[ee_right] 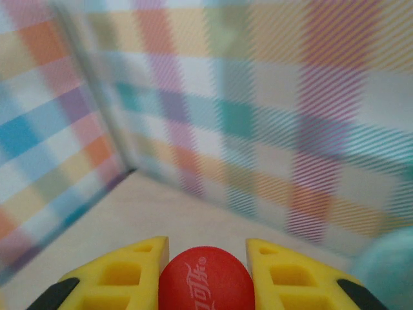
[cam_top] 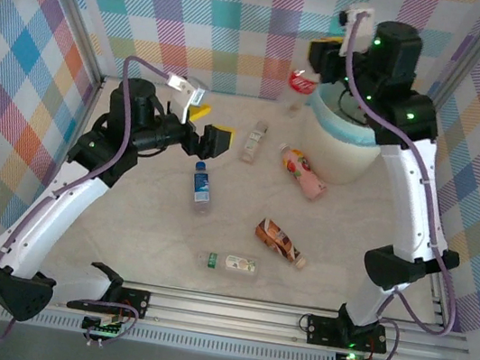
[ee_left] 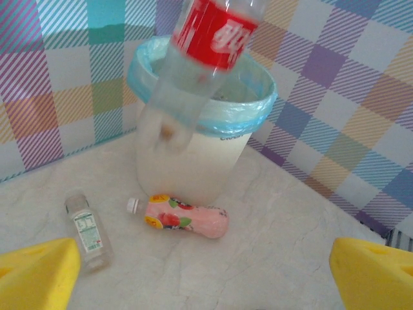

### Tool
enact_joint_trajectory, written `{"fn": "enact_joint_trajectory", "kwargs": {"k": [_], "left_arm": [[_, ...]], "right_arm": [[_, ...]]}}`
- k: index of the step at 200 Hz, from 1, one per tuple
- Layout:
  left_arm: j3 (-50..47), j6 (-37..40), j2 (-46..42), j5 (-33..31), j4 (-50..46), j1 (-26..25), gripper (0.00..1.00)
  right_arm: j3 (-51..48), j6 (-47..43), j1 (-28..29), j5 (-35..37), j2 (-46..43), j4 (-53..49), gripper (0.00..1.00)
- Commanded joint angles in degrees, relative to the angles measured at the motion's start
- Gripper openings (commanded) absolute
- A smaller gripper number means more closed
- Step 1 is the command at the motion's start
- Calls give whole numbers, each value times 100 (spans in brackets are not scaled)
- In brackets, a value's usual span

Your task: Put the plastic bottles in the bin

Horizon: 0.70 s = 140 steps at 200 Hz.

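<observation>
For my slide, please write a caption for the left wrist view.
A red-labelled bottle hangs tilted before the lined white bin; a pink bottle and a clear bottle lie nearby.

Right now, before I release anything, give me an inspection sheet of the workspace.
Surface: pale table, no spill seen.
Job's things: bin upright, mint liner; five lie on the table: clear bottle, pink bottle, blue-label bottle, brown bottle, green-label bottle; red-label bottle held up beside the bin's rim, not inside.
Clutter: nothing seen.
Jaws: left jaws wide open, empty; right jaws shut on the red-label bottle.
Cables: purple cables follow both arms, clear of the bottles.
Surroundings: plaid walls; metal rail at the near edge.
</observation>
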Motion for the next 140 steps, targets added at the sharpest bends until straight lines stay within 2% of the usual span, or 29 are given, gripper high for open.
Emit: {"fn": "enact_joint_trajectory", "kwargs": {"k": [1,20,47,116,140], "left_arm": [[-46,132,-152,-123,-171,-42,99],[-76,132,-181,-205,-217,-44,99],[-112,150,-171,-262,-272,-44,99],[-155,150,-48,-392,-349,-43,99],[-159,150,-45,-407,-401,-43,99]], "right_arm": [[181,-918,-281,1403,-108,325,3],[138,-1291,-512,1861,9,466,4],[74,-1329,-761,1967,248,383,6],[-1053,-583,-829,1205,376,1246,6],[-1125,-229,-828,1042,542,1369,7]]}}
